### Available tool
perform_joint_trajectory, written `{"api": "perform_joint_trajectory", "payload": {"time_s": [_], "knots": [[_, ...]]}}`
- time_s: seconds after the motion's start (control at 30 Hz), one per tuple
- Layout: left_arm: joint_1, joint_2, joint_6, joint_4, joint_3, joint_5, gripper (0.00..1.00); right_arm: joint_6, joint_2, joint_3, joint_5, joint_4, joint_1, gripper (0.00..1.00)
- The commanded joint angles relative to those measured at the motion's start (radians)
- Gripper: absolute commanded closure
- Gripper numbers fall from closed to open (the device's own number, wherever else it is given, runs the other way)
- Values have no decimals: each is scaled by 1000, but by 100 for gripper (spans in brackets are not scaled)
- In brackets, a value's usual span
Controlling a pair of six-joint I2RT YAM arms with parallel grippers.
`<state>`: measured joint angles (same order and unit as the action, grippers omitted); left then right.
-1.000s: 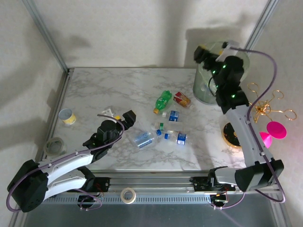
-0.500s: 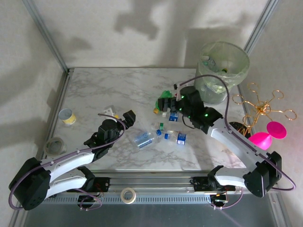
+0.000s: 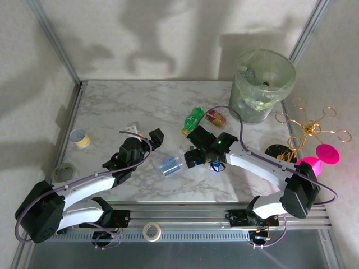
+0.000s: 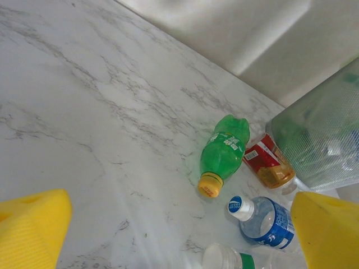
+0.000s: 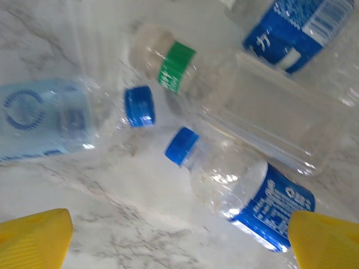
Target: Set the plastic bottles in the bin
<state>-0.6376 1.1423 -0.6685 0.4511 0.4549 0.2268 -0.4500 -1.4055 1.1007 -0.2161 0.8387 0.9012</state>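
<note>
Marble table (image 3: 129, 101), from above: we see both arms reaching over its middle.
Bin (image 3: 247, 106): it stands at the table's 1 o'clock corner with a pale green liner. The shapes inside are too small for us to name.
Right gripper (image 3: 192, 148): jaws spread wide, nothing held, low over the table's centre.
Green bottle (image 3: 193, 119): on its side at 12 o'clock from that gripper. The red-labelled bottle (image 3: 215, 117) lies just beside it at 3 o'clock.
Left gripper (image 3: 153, 140): at 9 o'clock from the right one, jaws just as wide and empty.
Pale blue bottle (image 3: 170, 165): lies between the two grippers, touched by neither.
Cup (image 3: 80, 138) and grey tape roll (image 3: 64, 171): out at the 9 o'clock edge.
Left wrist, fingers (image 4: 31, 227): we see them yellow in the two lower corners, far apart, with marble and bottles between.
Left wrist, bottles: the green bottle is at centre, cap toward 7 o'clock, with the red-labelled bottle at its 3 o'clock. The white-capped bottle (image 4: 266, 218) is at 5 o'clock. The green-banded bottle (image 4: 230, 259) is at 6 o'clock, cut by the frame. The bin's wall is at 3 o'clock.
Right wrist, fingers (image 5: 33, 235): again in the lower corners, wide apart.
Right wrist, bottles: the blue-capped bottle (image 5: 241, 196) lies between the fingers, cap toward 10 o'clock. We cannot tell whether the right-hand finger touches it. The green-banded bottle is at 12 o'clock, the pale blue bottle at 9 o'clock, and the white-capped bottle's label at 1 o'clock.
</note>
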Motion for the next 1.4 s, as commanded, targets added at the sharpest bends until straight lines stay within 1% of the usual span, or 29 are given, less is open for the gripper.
{"api": "perform_joint_trajectory", "payload": {"time_s": [0.0,0.13,0.33,0.5,0.7,0.77,0.97,1.07,1.2,1.27,1.37], "knots": [[10,22,20,11,34,-34,1,-20,-44,-20,-50,90,8,1],[10,32,21,5,43,-54,0,17,-93,-12,-132,89,4,1],[12,6,17,-6,31,-53,0,48,-169,-20,-187,91,0,1],[12,-14,12,-10,18,-47,0,69,-211,-29,-188,65,-23,1],[11,-40,-1,-9,-4,-32,0,90,-262,-54,-116,33,-31,1],[12,-48,-5,-11,-11,-26,0,85,-273,-61,-94,34,-33,4],[13,-45,-5,-10,-13,-18,0,72,-274,-70,-41,20,-32,17],[13,-38,-5,-3,-12,-18,1,69,-273,-79,-19,3,-32,21],[13,-29,-9,2,-10,-23,0,77,-283,-86,-5,-20,-31,23],[13,-26,-11,0,-10,-24,0,91,-297,-87,10,-32,-30,26],[13,-25,-17,3,-13,-27,0,95,-320,-83,-7,-27,-29,34]]}}
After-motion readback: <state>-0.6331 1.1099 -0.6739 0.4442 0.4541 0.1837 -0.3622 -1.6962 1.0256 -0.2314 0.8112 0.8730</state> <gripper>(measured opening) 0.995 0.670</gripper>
